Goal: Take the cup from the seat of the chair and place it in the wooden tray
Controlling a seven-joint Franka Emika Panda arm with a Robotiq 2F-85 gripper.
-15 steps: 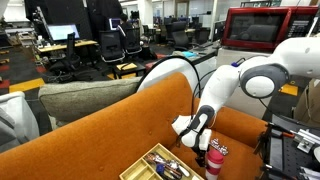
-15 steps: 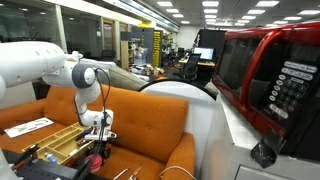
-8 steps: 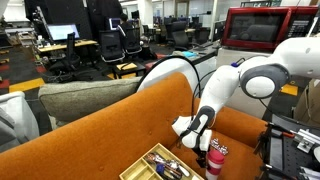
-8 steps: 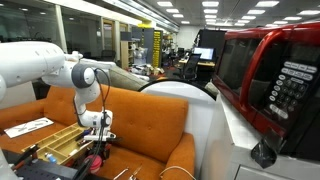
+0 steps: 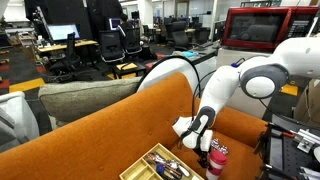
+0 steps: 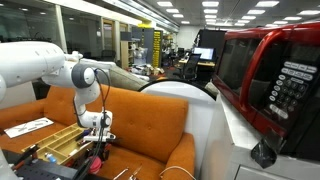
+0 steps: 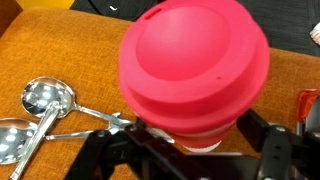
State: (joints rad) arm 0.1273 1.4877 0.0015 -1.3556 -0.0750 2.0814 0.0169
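Observation:
The pink cup (image 7: 195,65) with its darker lid fills the wrist view, standing upright on the orange chair (image 7: 60,55) seat. My gripper (image 7: 185,150) is closed on the cup, with one dark finger on each side of the cup's lower body. In an exterior view the cup (image 5: 215,157) stands just right of the wooden tray (image 5: 150,163), and the gripper (image 5: 206,145) is down at it. The tray (image 6: 58,140) lies on the seat of the chair (image 6: 150,120), holding small dark objects.
Two metal spoons (image 7: 45,100) lie on the seat left of the cup. A red microwave (image 6: 270,80) stands close by. A grey-beige armchair (image 5: 80,95) sits behind the orange backrest. Black gear (image 5: 295,140) crowds the seat's edge.

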